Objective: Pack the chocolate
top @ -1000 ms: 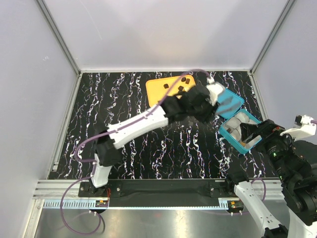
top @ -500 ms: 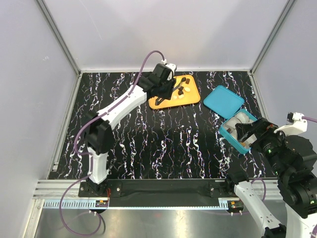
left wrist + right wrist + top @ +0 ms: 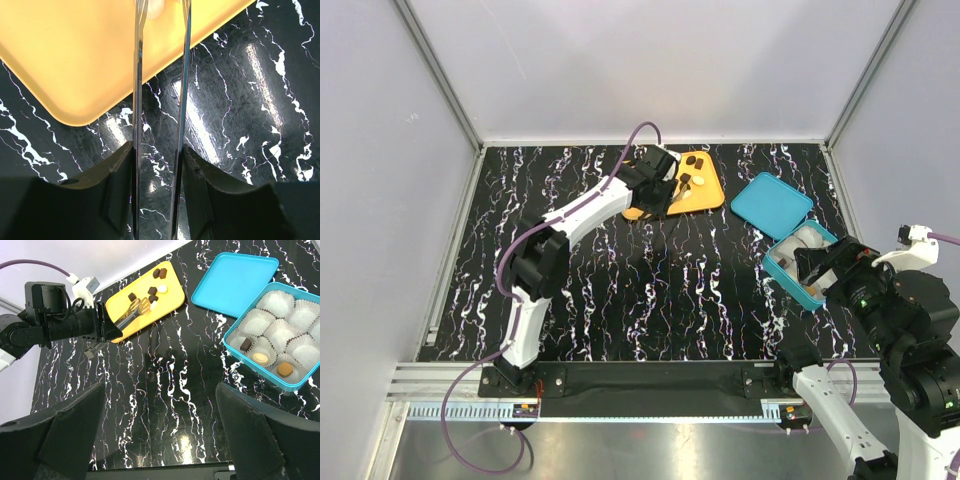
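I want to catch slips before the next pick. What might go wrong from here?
1. The left gripper has its thin fingers above a cream piece on the orange tray. Dark pieces lie close by, so closing could knock one.
2. The teal box sits apart from the tray, across bare table, so a weakly pinched piece might drop on the way.

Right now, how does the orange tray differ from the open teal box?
The tray is orange and flat; the box is teal with raised walls. Chocolates lie loose on the tray; the box seats three in white paper cups, the other cups in view empty. The tray lies farther back; the box nearer, on the right. Both are rounded rectangles holding dark and cream pieces.
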Motion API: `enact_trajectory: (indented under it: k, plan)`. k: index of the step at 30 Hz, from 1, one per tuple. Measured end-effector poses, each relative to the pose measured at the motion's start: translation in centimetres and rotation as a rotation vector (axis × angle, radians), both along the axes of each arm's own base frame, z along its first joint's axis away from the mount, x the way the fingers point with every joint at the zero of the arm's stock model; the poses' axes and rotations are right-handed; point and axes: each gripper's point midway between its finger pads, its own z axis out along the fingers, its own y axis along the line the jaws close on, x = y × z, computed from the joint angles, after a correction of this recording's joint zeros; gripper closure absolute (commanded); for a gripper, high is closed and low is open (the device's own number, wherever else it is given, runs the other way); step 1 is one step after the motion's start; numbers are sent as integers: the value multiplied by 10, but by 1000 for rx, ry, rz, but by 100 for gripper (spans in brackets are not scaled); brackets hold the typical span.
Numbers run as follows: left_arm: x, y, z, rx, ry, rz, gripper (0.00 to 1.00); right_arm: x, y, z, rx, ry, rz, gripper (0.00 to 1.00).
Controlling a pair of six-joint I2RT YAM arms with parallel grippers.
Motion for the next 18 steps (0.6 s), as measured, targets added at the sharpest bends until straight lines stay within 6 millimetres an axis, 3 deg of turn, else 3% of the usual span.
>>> enact_trajectory:
  k: [18]
  plan:
    - [-4,12,-16,51,13,21,54,1,0,0,2,-3,1,0]
